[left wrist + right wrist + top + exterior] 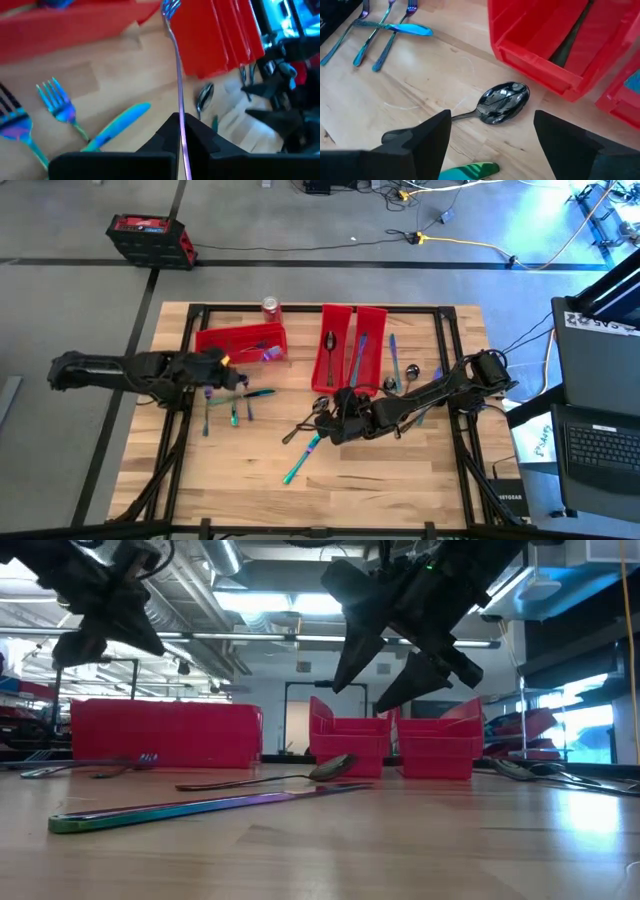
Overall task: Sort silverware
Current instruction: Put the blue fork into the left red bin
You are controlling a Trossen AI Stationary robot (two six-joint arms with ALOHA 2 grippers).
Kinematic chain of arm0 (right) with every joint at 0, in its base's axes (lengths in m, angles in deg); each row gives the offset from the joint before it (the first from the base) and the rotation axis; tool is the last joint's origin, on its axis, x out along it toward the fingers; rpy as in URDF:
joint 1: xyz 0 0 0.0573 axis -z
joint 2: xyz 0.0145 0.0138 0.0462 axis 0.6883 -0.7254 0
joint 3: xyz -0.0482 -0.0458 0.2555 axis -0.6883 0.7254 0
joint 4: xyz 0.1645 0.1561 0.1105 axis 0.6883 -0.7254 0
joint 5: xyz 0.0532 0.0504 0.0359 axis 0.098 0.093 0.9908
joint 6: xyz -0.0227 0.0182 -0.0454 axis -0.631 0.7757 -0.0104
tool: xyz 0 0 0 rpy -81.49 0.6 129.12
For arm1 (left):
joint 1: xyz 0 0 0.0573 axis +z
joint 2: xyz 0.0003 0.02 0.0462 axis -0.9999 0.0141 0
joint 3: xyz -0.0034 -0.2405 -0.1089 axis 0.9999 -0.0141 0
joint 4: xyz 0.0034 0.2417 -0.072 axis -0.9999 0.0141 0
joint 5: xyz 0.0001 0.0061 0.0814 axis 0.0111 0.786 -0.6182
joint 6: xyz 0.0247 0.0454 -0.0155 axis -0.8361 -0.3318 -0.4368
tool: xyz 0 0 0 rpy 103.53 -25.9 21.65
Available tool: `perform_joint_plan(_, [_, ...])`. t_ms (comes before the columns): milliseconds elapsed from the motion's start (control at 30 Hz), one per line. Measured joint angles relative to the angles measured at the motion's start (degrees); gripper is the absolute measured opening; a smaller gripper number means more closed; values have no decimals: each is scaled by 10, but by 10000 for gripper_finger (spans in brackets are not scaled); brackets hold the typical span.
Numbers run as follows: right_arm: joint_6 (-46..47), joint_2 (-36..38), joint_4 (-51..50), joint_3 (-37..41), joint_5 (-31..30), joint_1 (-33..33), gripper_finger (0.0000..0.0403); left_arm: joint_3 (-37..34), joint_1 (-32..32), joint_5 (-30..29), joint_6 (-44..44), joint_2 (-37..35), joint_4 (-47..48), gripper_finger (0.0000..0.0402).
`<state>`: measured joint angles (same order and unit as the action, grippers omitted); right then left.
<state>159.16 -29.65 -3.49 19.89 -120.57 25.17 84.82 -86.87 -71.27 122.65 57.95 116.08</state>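
High view shows the left gripper (228,367) at nine o'clock beside a red bin (240,340), pinched tight on a slender fork (176,75), while the right gripper (492,135) hangs spread wide over a dark spoon (500,103) near center.

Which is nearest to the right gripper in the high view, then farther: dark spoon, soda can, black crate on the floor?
From the right gripper:
1. Dark spoon, on the table right beside it.
2. Soda can, at the table's far edge.
3. Black crate, off the table on the floor.
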Motion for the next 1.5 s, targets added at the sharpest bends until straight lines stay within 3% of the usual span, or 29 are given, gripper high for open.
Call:
perform_joint_plan(200, [-51, 0, 10, 0, 34, 9, 270, 63, 104, 52, -63, 37, 36, 0])
perform_joint_plan(433, [-120, 0, 11, 0, 93, 31, 270, 99, 254, 200, -155, 103, 65, 0])
perform_joint_plan(700, [-147, 0, 9, 0, 106, 29, 270, 131, 417, 341, -231, 155, 80, 0])
perform_joint_plan(867, [-148, 0, 9, 0, 106, 30, 270, 140, 485, 416, -289, 201, 114, 0])
perform_joint_plan(1200, [-152, 0, 2, 0, 102, 30, 270, 142, 535, 461, -360, 282, 136, 0])
perform_joint_plan(1500, [-156, 0, -6, 0, 99, 30, 270, 142, 596, 481, -400, 291, 153, 0])
